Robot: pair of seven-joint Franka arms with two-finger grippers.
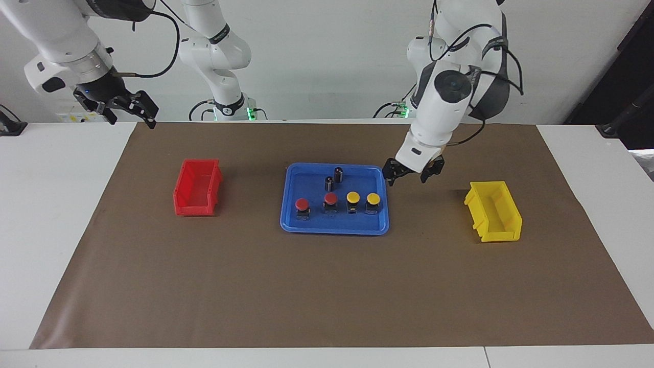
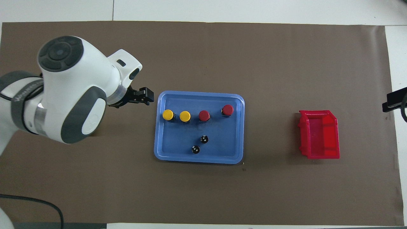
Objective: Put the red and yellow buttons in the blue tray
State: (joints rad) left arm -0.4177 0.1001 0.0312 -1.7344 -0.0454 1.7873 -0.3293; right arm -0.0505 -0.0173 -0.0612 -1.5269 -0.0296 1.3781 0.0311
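Red and yellow caps first: we count four small push-buttons on dark blocky bases, two red-capped and two yellow-capped, standing upright in a row inside the flat blue plastic tray. The row runs along the tray's side farther from the robots, yellows toward the left arm's end, which reads to us as each arm having served its own colour. We judge the task essentially done.

Two dark capless cylinders stand in the same tray, nearer the robots, apart from the row.

Our left gripper hangs high over the brown paper just beside the tray's corner, fingers apart and holding nothing. The right gripper waits raised at the right arm's end, fingers spread, empty.

Flanking the tray, well apart from it, sit a small red plastic bin and a small yellow plastic bin, both showing nothing inside.
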